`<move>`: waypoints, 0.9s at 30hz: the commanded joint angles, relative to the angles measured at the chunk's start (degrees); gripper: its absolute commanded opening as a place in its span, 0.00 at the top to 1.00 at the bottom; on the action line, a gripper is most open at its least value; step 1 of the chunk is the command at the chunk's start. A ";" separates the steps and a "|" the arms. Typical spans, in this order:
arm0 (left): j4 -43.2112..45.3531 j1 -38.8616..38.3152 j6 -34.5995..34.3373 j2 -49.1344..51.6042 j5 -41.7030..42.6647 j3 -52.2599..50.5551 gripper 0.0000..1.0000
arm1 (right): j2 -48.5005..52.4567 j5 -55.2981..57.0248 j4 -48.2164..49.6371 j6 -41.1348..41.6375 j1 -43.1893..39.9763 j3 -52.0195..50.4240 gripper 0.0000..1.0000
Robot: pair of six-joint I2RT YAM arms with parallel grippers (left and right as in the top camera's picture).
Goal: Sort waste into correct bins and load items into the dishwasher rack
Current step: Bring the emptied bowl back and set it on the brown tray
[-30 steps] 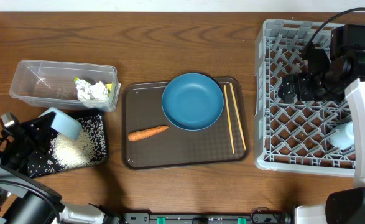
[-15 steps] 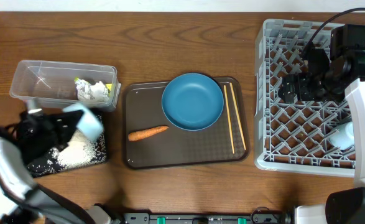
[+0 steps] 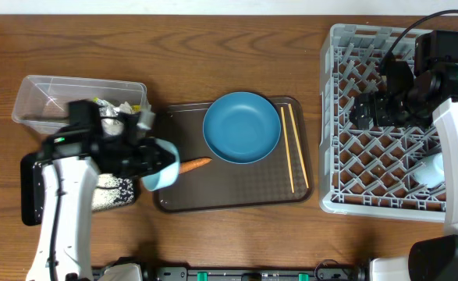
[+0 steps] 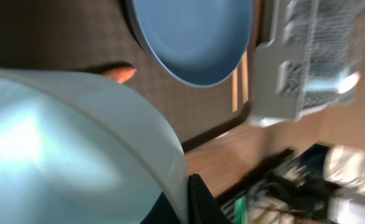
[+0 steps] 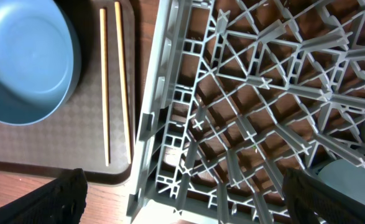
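Carrot (image 3: 199, 163) partly hidden by light-blue bowl (image 3: 160, 165), left fingers (image 4: 198, 200) seemingly pinching it

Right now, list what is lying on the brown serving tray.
On the brown tray lie the dark-blue plate, two chopsticks beside it, and a carrot. The light-blue bowl held over the tray's left edge covers the carrot's left end and the tray beneath.

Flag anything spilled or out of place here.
The carrot lies loose on the brown serving tray, beside the blue plate, not in a bin. Rice grains sit within the black tray; nothing else stands out.
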 commanded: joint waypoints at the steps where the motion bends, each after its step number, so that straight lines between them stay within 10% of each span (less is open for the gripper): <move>1: 2.51 -7.10 -9.09 1.03 -10.67 0.20 0.94 | 0.24 0.07 -0.13 0.22 0.72 -0.37 0.01; 20: 12.13 -30.34 -17.92 17.16 -23.65 0.20 0.93 | 0.24 0.04 0.07 0.22 0.72 -0.37 0.01; 27: 13.40 -31.85 -18.12 17.33 -20.33 0.20 0.75 | 0.24 0.04 1.27 0.20 0.74 -0.37 0.01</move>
